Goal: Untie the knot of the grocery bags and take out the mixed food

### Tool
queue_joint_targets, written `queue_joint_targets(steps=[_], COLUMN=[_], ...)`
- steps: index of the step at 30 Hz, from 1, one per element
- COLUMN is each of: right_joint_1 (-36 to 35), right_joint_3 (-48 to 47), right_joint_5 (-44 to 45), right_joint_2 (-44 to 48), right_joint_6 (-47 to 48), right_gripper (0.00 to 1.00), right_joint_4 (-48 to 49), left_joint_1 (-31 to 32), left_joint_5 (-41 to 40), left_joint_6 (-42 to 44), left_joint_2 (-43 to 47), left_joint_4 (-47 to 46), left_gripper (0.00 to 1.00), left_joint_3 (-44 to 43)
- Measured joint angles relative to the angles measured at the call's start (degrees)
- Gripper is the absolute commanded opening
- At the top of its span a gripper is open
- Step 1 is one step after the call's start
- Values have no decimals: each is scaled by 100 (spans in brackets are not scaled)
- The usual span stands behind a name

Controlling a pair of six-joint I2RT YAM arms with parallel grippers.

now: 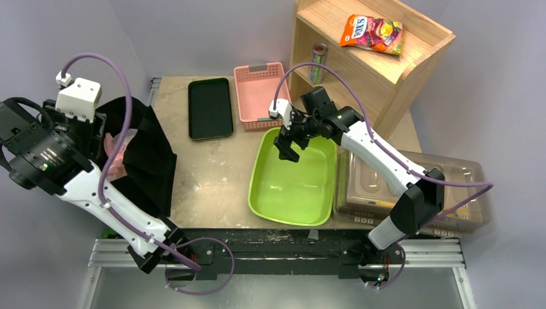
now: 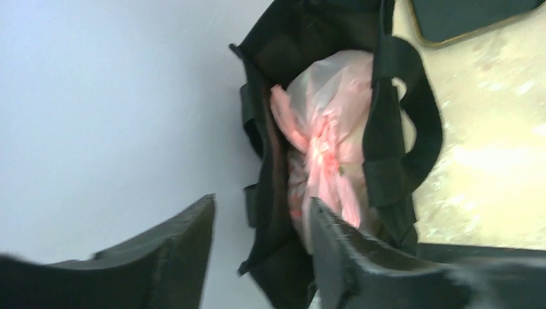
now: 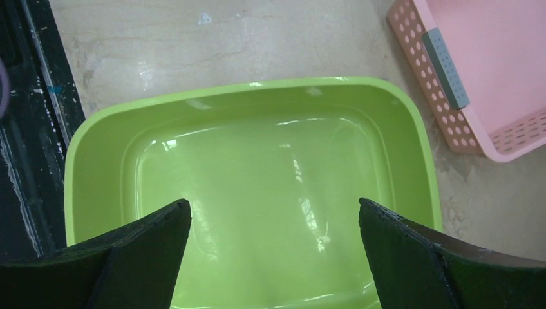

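At the far left of the worktop (image 1: 206, 187), the left pincer (image 2: 263, 212) hovered over a black tote bag (image 2: 394, 135), its fingers apart and holding nothing. The pink grocery bag (image 2: 341, 80) sat inside that tote, wedged between its dark walls. The knot (image 2: 325, 145) faced up at the mouth, bunched tight and intact, just beyond the fingertips and not touched by them. The mixed food did not show; whatever the pink plastic held was hidden behind its crinkled skin.

Further right lay a dark tray (image 1: 210, 108) and a pink basket (image 1: 257, 96), both bare. Beside them sat the green tub (image 1: 296, 190), also with nothing in it. The right pincer (image 3: 273, 206) hung above the tub's far end, fingers wide apart and gripping nothing. At the right edge stood a wooden shelf (image 1: 386, 67) with a snack packet (image 1: 373, 32) and a striped can (image 1: 319, 62), and a clear lidded box (image 1: 451, 187) lay nearer the arms.

By the look of it, the job had barely begun. The pink bag had yet to leave the tote, the knot needed loosening, and every item remained to be lifted out.
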State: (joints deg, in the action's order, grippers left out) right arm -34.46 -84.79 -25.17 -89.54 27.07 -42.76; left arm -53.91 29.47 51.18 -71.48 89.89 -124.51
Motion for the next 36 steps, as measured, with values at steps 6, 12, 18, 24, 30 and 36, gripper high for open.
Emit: queue_joint_targets(steps=[6,12,18,24,30,36], right_joint_1=[-48,-48,-48,-48,-48,-48], right_joint_3=[-153,-153,-153,-153,-153,-153], right_joint_5=[9,11,11,13,17,57], right_joint_2=[-52,-52,-55,-52,-55,-55], right_joint_6=[2,4,4,7,4,4], right_gripper=[99,99,99,99,99,99], right_joint_4=[-13,-57,-127,-212,-273,-275], left_joint_1=[275,708,719,804,863,918], left_joint_5=[144,-699,-1709,-2129,-1956,-1606], left_joint_6=[-527,-1019,-1471,-1762,-1869,-1950], left_joint_2=[-72,369,616,638,295,48], left_joint_4=[-168,-173,-802,-1585,-2184,-2424], left_gripper=[29,27,75,89,90,13], left_joint_3=[1401,3462,4181,4802,5270,5635])
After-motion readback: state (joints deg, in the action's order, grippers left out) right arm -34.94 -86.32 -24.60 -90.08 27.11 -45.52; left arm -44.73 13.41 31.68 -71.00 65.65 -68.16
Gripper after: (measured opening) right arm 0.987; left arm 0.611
